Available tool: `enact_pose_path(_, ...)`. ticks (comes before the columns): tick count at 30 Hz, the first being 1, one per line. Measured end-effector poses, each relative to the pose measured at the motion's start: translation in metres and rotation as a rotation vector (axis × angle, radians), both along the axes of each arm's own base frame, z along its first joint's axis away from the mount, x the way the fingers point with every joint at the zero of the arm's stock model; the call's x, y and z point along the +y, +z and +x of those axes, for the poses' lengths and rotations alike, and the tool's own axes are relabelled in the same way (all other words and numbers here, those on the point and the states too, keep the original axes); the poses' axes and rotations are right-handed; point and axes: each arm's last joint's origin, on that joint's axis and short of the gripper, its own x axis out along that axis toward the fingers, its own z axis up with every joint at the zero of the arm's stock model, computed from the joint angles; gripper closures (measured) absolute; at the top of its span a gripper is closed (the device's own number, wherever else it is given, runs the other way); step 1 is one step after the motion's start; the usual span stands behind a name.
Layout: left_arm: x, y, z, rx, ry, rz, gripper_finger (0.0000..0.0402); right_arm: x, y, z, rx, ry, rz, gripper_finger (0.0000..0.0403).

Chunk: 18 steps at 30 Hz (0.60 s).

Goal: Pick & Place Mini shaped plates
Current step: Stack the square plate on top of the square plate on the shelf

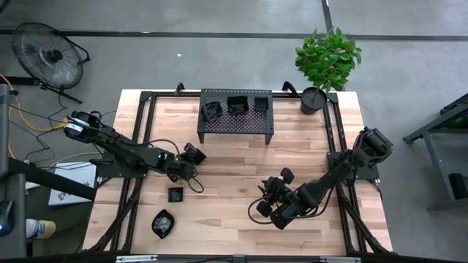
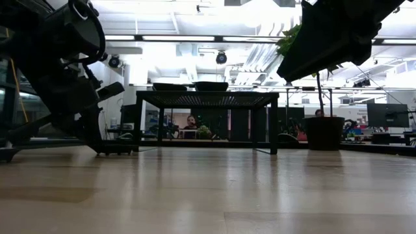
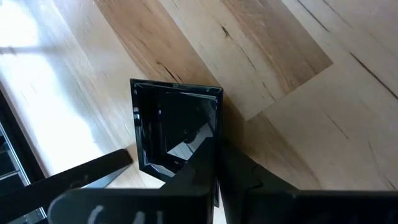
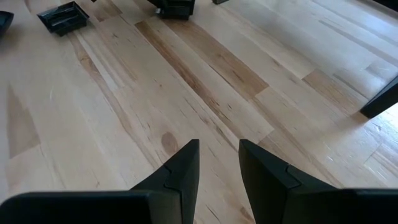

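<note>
My left gripper is at the table's left middle, shut on a small glossy black square plate. Another square mini plate and a wavy-edged one lie flat on the wood nearer the front edge. Three more black plates sit on top of the perforated rack at the far side. My right gripper hovers open over bare wood at the right front, nothing between its fingers. My left gripper pinches the square plate's near rim between its two fingers, close to a corner. The fingers slant down from the table's left side. The plate's hollow side faces the wrist camera; whether it is lifted clear of the wood I cannot tell.
A black plant pot with a green plant stands at the far right corner beside the rack. Black frame rails run along the table's sides. Open wood lies between the two grippers and in front of the rack.
</note>
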Motion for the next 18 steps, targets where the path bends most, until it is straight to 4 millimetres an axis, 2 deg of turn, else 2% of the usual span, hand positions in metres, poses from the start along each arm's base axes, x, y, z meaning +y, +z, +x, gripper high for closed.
enact_pose_path(10, -0.001, 0.002, 0.002, 0.0, -0.007, -0.021, 0.04, 0.0, 0.0, 0.0, 0.002, 0.002, 0.003, 0.0295)
enact_pose_path(18, -0.008, 0.027, 0.021, -0.044, -0.031, -0.073, 0.0401, 0.0, 0.0, 0.0, 0.006, 0.004, 0.008, 0.0295)
